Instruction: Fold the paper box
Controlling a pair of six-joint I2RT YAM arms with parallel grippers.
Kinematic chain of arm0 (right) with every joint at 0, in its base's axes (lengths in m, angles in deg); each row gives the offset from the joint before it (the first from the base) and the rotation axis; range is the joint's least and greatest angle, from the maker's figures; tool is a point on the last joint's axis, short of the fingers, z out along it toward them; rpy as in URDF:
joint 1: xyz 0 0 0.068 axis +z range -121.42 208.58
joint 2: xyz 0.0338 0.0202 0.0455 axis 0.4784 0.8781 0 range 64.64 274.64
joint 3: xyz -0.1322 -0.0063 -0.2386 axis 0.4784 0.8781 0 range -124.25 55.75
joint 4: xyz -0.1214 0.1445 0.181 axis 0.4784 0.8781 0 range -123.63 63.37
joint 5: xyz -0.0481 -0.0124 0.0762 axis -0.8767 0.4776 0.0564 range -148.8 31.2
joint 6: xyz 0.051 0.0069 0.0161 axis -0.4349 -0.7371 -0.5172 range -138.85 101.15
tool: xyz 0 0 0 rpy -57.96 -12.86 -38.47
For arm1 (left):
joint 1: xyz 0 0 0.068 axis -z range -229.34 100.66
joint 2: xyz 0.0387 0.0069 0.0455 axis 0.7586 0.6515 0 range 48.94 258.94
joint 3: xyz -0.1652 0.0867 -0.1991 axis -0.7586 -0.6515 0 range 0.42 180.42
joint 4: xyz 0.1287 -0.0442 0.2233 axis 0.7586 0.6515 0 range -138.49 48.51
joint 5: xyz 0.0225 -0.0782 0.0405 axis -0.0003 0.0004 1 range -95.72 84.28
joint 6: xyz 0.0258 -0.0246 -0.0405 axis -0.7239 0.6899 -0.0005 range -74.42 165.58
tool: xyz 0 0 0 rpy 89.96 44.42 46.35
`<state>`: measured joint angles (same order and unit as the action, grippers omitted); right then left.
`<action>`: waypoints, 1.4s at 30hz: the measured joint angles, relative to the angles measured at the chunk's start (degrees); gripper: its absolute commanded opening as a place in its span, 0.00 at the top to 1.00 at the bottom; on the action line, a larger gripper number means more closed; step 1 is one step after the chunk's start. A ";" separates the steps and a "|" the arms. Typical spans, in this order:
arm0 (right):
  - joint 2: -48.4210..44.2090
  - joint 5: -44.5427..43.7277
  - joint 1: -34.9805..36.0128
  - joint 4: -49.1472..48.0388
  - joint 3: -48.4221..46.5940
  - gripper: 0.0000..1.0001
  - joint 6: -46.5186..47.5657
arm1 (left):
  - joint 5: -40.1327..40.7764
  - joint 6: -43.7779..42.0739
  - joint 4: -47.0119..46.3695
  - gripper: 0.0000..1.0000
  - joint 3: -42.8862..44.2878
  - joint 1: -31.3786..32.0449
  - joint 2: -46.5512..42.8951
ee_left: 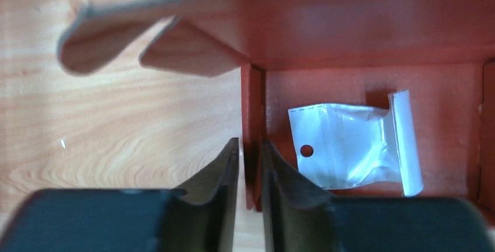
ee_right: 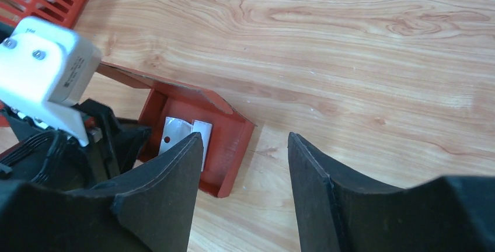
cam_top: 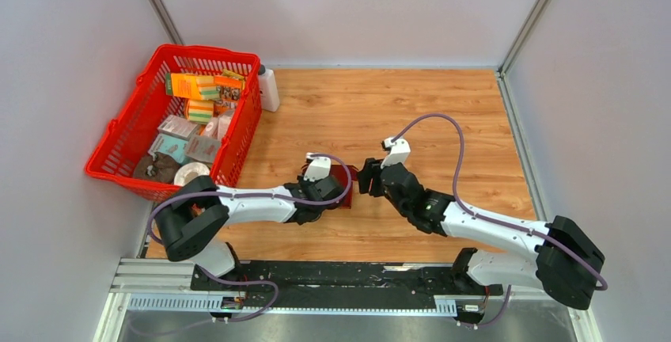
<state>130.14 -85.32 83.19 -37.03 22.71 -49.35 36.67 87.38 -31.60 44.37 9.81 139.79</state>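
Right up close, the left gripper (ee_left: 250, 142) has its fingers slightly open and opening, on either side of the left side wall of the paper box (ee_left: 373, 36). That thin red panel stands upright between them.

Moving right, the box sits on the wooden table (cam_top: 411, 112) between the two wrists, and it already reads as a shallow tray: floor down, back and side walls raised. A white plastic sachet (ee_left: 350, 147) lies flat on its floor, right of that wall. The lid flap with its rounded tabs (ee_left: 93, 48) stands open above the back wall, so by my reckoning the base is formed, and closing the lid and tucking the tabs are not yet done.

Further right, the right gripper (ee_right: 244, 138) hangs just beside the box's right corner, jaws spread wide and holding nothing.

Now the blind spots. From overhead the left wrist covers most of the box. In the left wrist view the box's near wall is behind the fingers and its right wall is cut off at the frame edge. I cannot tell whether the corners are locked.
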 measured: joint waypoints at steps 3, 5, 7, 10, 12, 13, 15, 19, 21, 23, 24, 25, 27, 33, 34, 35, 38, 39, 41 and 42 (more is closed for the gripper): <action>0.13 2.45 -1.27 -0.50 0.00 0.41 -0.57 | -2.69 -0.33 0.42 0.51 -4.46 0.02 -5.09; 0.76 4.37 -2.58 -0.76 0.00 0.39 -0.96 | -4.24 -0.42 1.07 0.48 -7.13 0.02 -9.79; 1.86 5.84 -3.61 -0.63 -0.02 0.37 -1.18 | -5.11 -0.48 1.60 0.46 -8.41 0.02 -14.25; 3.80 7.26 -4.24 0.39 -0.37 0.35 -1.14 | -6.43 -1.31 1.46 0.45 -10.19 0.00 -22.77; 5.31 8.68 -4.24 1.70 -1.70 0.34 -0.96 | -7.30 -2.29 1.36 0.46 -11.41 -0.02 -28.30; 5.77 9.20 -4.24 2.23 -2.36 0.34 -0.79 | -7.74 -2.84 1.40 0.46 -12.09 -0.09 -31.08; 6.67 10.29 -4.24 2.99 -3.91 0.34 -0.31 | -9.81 -4.92 1.29 0.46 -13.79 -1.57 -36.68; 8.35 11.74 -4.24 3.87 -6.38 0.34 1.62 | -12.48 -8.57 1.81 0.43 -15.87 -6.14 -43.63; 9.70 12.00 -4.17 4.11 -7.37 0.35 3.04 | -13.70 -10.54 1.38 0.39 -15.96 -8.61 -44.83; 11.15 12.11 -4.17 4.42 -8.04 0.37 4.61 | -14.99 -12.83 -0.22 0.36 -16.02 -10.84 -44.83; 11.74 12.17 -4.17 4.68 -8.28 0.37 5.25 | -15.67 -13.97 -1.16 0.36 -16.04 -11.69 -44.39; 12.35 12.39 -4.13 5.05 -8.59 0.38 5.99 | -16.63 -15.06 -2.27 0.36 -16.04 -12.50 -43.52; 13.44 12.87 -4.07 5.33 -9.07 0.40 7.30 | -18.69 -17.46 -4.72 0.36 -16.02 -13.77 -41.00; 14.45 13.66 -4.07 6.21 -10.56 0.43 10.73 | -24.44 -24.37 -8.35 0.37 -14.38 -16.55 -32.72; 14.64 13.73 -4.07 6.19 -11.08 0.44 11.43 | -25.16 -25.27 -9.01 0.37 -14.08 -16.94 -31.95; 14.86 13.94 -4.07 6.16 -11.45 0.44 11.87 | -25.86 -26.14 -9.55 0.37 -13.60 -17.31 -31.23; 15.93 15.04 -4.07 6.12 -12.85 0.48 13.42 | -27.26 -28.33 -10.51 0.38 -11.91 -18.23 -29.38; 16.35 15.28 -4.07 6.12 -13.20 0.48 13.79 | -27.65 -28.89 -10.71 0.39 -11.41 -18.47 -28.83; 17.25 16.04 -4.07 6.14 -13.73 0.51 14.38 | -28.76 -30.05 -11.45 0.43 -10.67 -18.91 -27.98; 17.66 16.26 -4.07 6.14 -13.90 0.52 14.58 | -29.38 -30.49 -11.72 0.45 -10.47 -19.10 -27.67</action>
<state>147.80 -69.06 79.13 -30.88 8.81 -34.77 7.30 56.89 -43.32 33.90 -9.29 112.12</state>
